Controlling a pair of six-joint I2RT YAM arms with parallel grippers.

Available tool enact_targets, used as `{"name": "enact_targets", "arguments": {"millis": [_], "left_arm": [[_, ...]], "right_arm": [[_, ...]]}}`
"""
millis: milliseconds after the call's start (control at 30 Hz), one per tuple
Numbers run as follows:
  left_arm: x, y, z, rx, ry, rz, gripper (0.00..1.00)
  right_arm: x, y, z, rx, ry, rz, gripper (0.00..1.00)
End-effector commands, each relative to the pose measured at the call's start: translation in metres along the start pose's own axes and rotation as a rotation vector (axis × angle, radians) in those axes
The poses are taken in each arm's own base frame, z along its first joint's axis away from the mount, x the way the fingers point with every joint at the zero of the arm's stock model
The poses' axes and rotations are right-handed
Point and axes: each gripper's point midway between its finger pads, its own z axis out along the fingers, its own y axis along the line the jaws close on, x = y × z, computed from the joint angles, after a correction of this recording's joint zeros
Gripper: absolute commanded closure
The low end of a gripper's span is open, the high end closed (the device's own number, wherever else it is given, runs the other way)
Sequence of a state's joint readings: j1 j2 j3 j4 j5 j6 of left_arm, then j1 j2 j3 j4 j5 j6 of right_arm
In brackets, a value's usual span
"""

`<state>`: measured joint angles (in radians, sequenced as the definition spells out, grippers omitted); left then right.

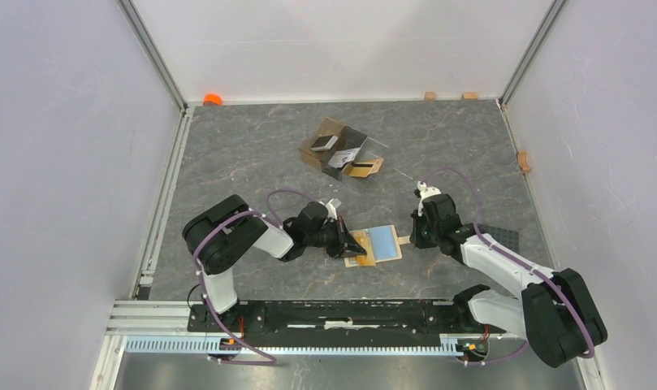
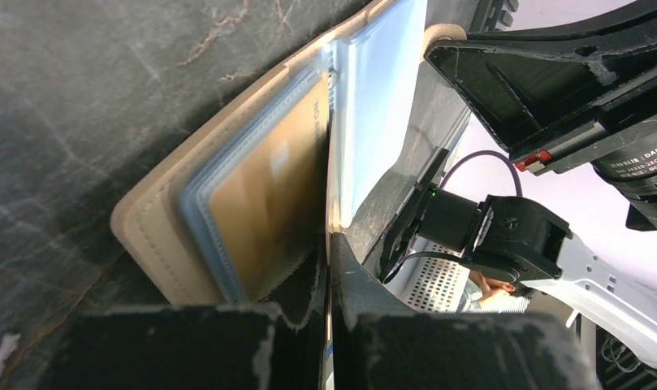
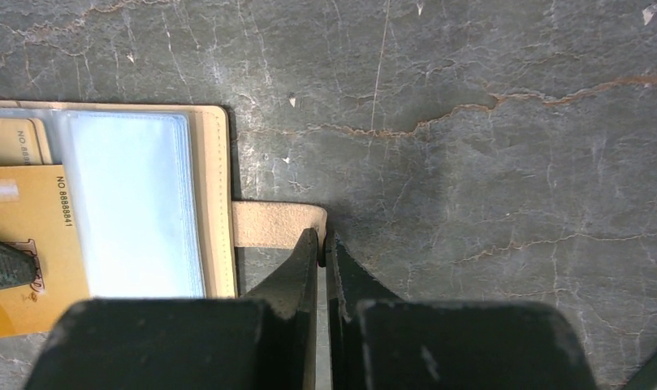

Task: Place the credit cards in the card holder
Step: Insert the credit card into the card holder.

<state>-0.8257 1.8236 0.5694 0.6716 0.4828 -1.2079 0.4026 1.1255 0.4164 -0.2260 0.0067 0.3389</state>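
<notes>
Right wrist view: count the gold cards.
2. One gold card sits tucked in the card holder at upper left; a second gold card lies below it. Others may be hidden off-frame.

The top camera sits high above and behind the arm bases, facing down over the whole table (image 1: 252, 154); the card holder (image 1: 378, 244) looks small there. The left wrist camera is low and very near, left of the card holder, looking across it to the right arm (image 2: 512, 231). The right wrist camera looks straight down, close, over its right edge. All three views share the card holder.
</notes>
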Motion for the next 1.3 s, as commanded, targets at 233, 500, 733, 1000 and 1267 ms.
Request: {"name": "enact_targets", "arguments": {"millis": [233,500,733,1000,1267], "left_arm": [[-0.007,-0.014,0.009,0.063,0.006,0.036,0.98],[-0.009,-0.026,0.002,0.087,-0.003,0.064,0.98],[-0.01,-0.035,-0.006,0.085,-0.014,0.079,0.98],[-0.007,-0.031,-0.003,0.069,0.005,0.081,0.98],[-0.006,-0.025,0.005,0.07,0.03,0.077,0.98]], "right_arm": [[0.0,-0.006,0.002,0.025,0.0,-0.009,0.99],[-0.001,-0.006,0.001,0.03,0.0,-0.013,1.0],[0.0,-0.007,0.001,0.029,0.006,-0.013,1.0],[0.0,-0.006,0.002,0.026,0.008,-0.011,1.0],[0.001,-0.006,0.002,0.028,0.015,-0.013,1.0]]}}
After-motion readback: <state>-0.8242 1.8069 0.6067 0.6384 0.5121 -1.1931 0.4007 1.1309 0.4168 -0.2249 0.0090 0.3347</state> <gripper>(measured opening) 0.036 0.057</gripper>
